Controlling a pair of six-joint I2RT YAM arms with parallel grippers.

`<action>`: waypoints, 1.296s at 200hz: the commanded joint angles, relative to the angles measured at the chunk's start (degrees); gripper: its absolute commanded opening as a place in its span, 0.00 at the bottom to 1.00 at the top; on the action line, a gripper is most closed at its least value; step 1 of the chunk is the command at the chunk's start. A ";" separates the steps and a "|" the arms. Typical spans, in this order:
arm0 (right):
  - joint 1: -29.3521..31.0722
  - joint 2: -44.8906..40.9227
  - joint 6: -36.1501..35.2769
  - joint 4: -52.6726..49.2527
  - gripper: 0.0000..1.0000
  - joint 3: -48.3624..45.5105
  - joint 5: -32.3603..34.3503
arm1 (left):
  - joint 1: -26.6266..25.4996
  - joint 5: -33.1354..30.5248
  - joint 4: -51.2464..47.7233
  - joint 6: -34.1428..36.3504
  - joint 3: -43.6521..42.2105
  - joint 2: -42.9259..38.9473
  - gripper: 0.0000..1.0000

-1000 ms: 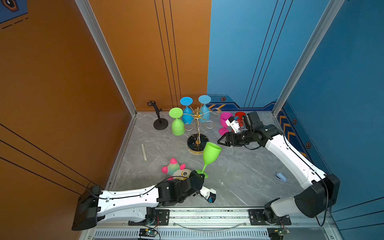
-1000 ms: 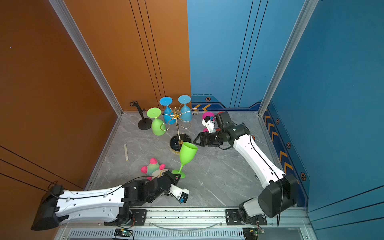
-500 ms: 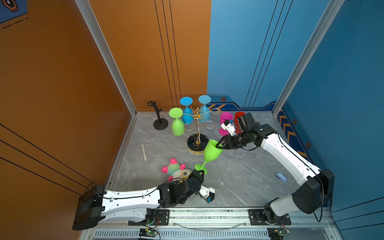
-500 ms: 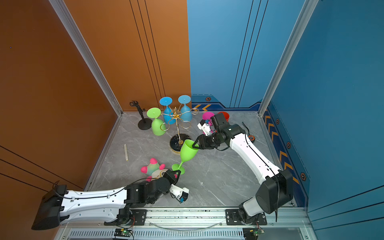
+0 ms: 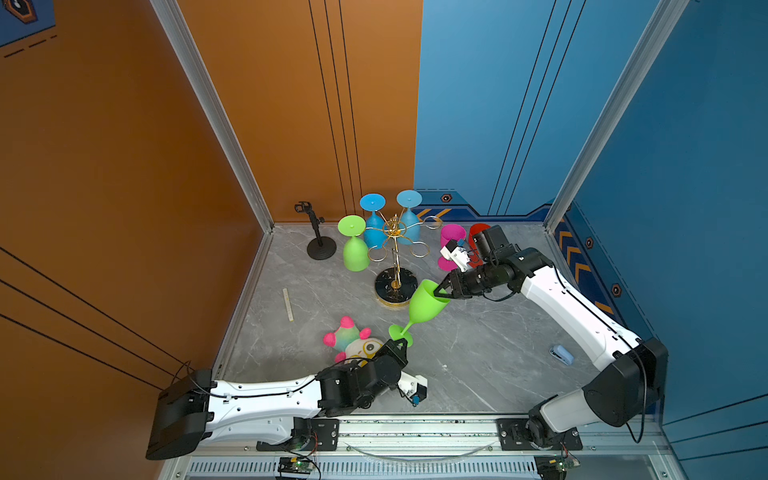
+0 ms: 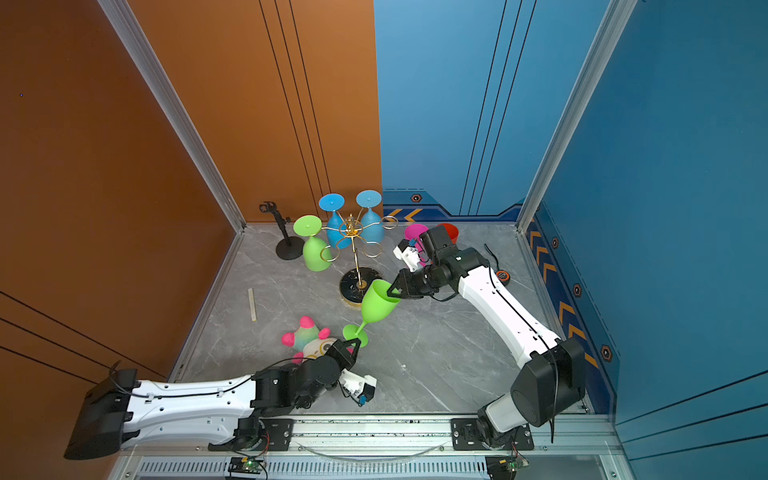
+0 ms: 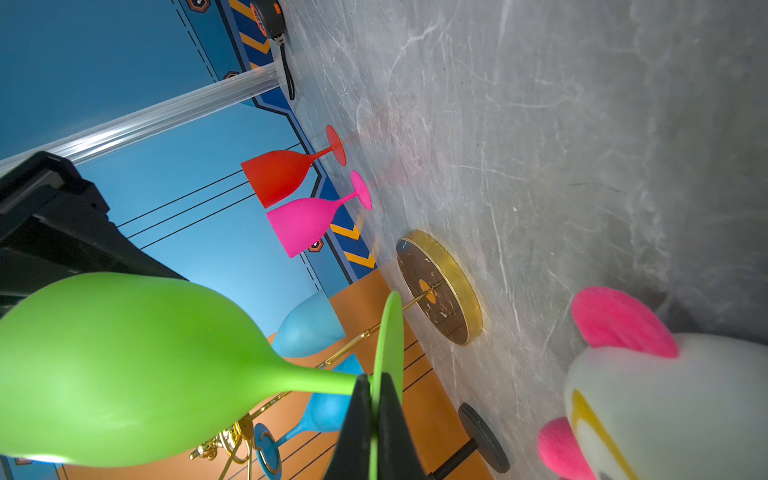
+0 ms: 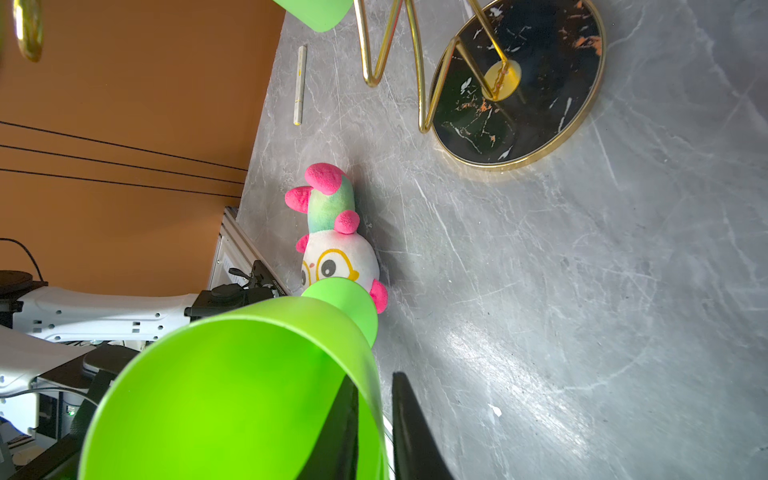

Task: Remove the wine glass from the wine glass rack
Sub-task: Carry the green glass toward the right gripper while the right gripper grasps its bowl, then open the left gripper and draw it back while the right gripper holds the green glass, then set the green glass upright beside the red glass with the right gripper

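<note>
Left gripper (image 5: 401, 341) is closed on the round foot of the green wine glass (image 5: 424, 308) and pinches its edge. Right gripper (image 5: 440, 289) has one finger inside the bowl and one outside, across the rim; whether they press the wall I cannot tell. The glass is off the wine glass rack (image 5: 396, 257), tilted in the air just in front of the rack's base, between both grippers.
</note>
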 commanded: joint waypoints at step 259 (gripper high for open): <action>-3.47 -2.50 -3.34 -5.37 0.00 4.24 26.91 | -2.22 -9.06 1.26 -29.74 8.30 -3.26 0.80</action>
